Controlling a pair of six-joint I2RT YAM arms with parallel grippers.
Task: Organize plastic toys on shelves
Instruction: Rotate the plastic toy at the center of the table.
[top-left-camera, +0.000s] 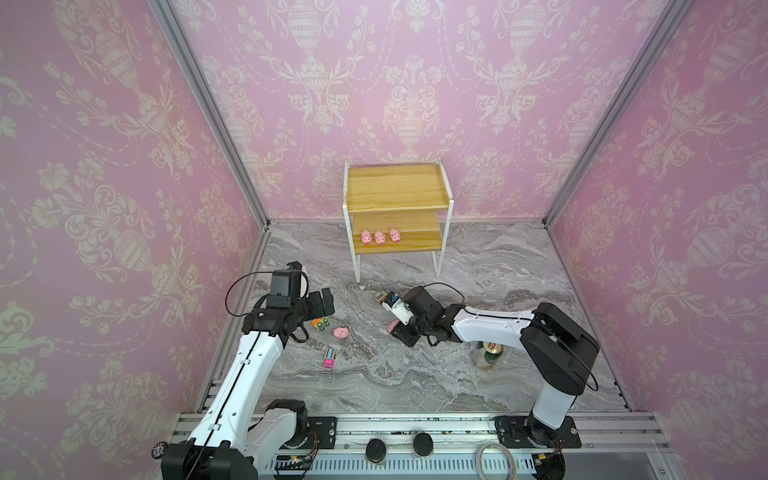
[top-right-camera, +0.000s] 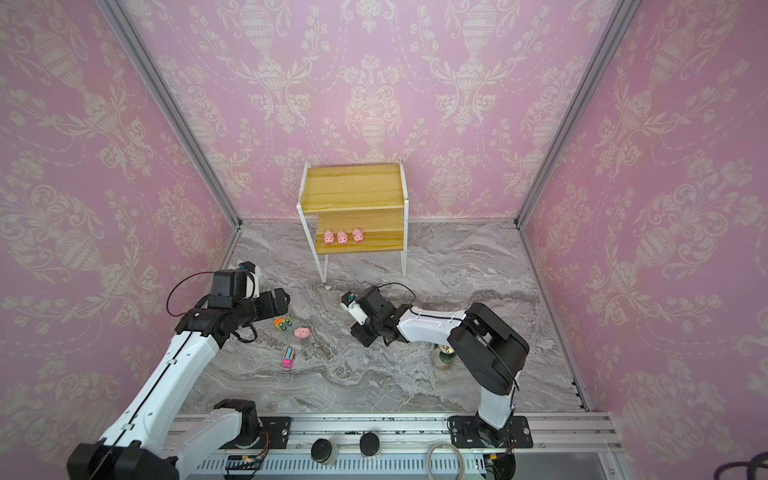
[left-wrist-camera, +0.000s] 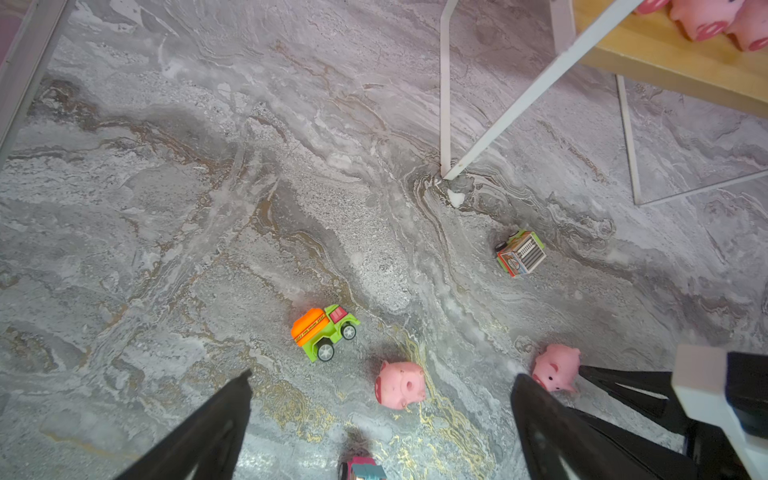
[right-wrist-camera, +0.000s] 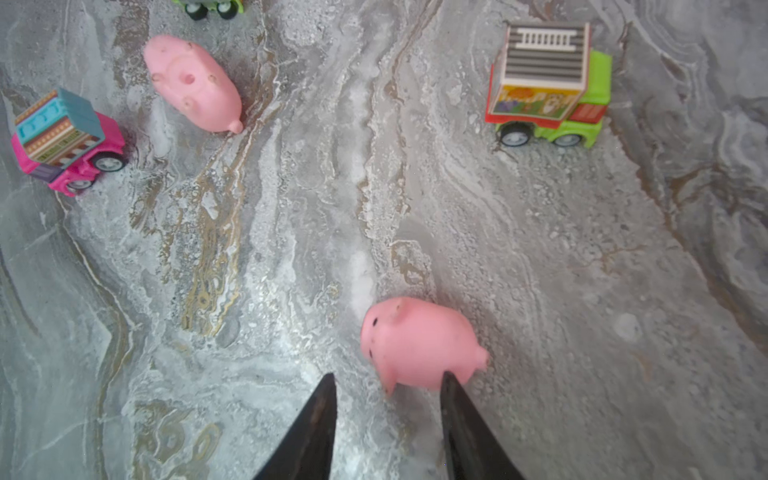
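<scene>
My right gripper (right-wrist-camera: 388, 374), jaws partly parted and empty, is sitting off-centre against the pig (right-wrist-camera: 415, 340), so closing could flick it away.

The left arm (top-left-camera: 249, 357) stretches forward, and the left gripper (left-wrist-camera: 382, 375) points down with jaws wide apart. The right arm (top-left-camera: 490, 324) bends inward; the right gripper (right-wrist-camera: 388, 374) hangs low, jaws partly apart.
</scene>
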